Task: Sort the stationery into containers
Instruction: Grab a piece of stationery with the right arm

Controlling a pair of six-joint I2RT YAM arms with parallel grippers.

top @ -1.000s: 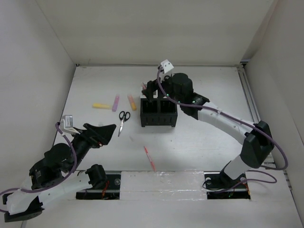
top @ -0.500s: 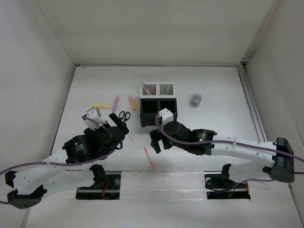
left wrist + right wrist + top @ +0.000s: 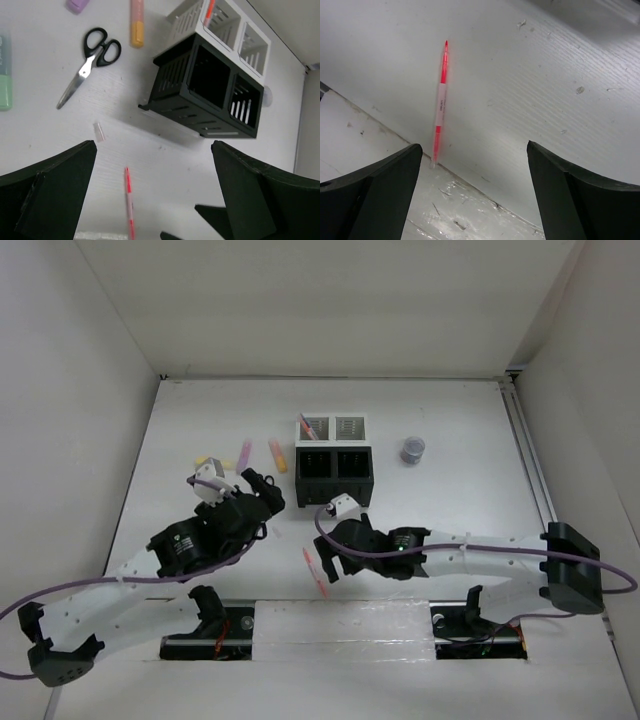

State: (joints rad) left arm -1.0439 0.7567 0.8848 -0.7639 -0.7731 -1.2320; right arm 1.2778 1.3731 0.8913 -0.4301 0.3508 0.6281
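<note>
Organiser block (image 3: 334, 475) stands mid-table; scissors (image 3: 89, 62) near left, round grey item (image 3: 412, 449) right. Bare table (image 3: 470, 490) around red pen (image 3: 440, 107) near front edge.

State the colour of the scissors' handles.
The scissors have black handles, clearest in the left wrist view.

scissors (image 3: 89, 58) left of organiser (image 3: 207, 85) — red pen (image 3: 129, 200) below.

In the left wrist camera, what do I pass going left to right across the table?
First the green highlighter at the edge → scissors → red pen → mesh organiser block.
</note>
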